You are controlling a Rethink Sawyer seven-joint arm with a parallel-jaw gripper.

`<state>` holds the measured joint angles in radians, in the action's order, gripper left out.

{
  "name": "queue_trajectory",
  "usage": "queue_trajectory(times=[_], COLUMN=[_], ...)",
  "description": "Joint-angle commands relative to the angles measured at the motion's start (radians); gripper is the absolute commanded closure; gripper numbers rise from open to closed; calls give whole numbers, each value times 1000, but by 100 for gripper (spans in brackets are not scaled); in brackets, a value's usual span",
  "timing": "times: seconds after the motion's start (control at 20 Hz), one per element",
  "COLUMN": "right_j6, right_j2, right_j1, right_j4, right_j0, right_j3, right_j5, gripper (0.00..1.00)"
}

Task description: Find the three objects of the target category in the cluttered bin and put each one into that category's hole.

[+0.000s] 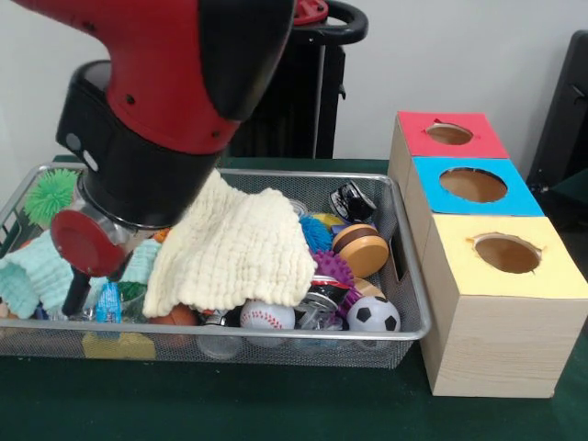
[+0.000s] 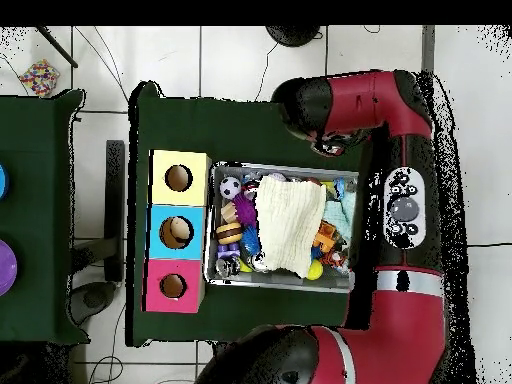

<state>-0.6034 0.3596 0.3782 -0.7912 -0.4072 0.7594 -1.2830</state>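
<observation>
Dark green table [image 1: 276, 413], mesh bin [image 1: 404, 303] centre frame, white tiled floor [image 2: 240, 60], pale wall [image 1: 441, 55], end effector [image 1: 92, 276] lower left, gripper open and empty.

From my seat, the arm [image 1: 175, 83] fills the upper left and hangs low over the left part of the bin [image 1: 409, 276], its fingers in sight, spread open with nothing between them. A cream cloth [image 1: 234, 253] drapes over the clutter. Along the front wall lie a baseball [image 1: 266, 316] and a small football [image 1: 373, 315]. Three boxes [image 1: 496, 303] stand just right of it on the green worktop [image 1: 276, 404]: red, blue, yellow.
</observation>
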Motion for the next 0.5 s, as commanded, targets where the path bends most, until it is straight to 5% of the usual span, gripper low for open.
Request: queue_trajectory(times=[0.05, 0.2, 0.5], right_j6=[303, 434, 519], right_j2=[100, 59, 106], right_j1=[64, 78, 138], right_j4=[89, 43, 115], right_j0=[-80, -63, -126], right_j3=[184, 180, 305], right_j5=[82, -21, 10], gripper=[0, 0, 0])
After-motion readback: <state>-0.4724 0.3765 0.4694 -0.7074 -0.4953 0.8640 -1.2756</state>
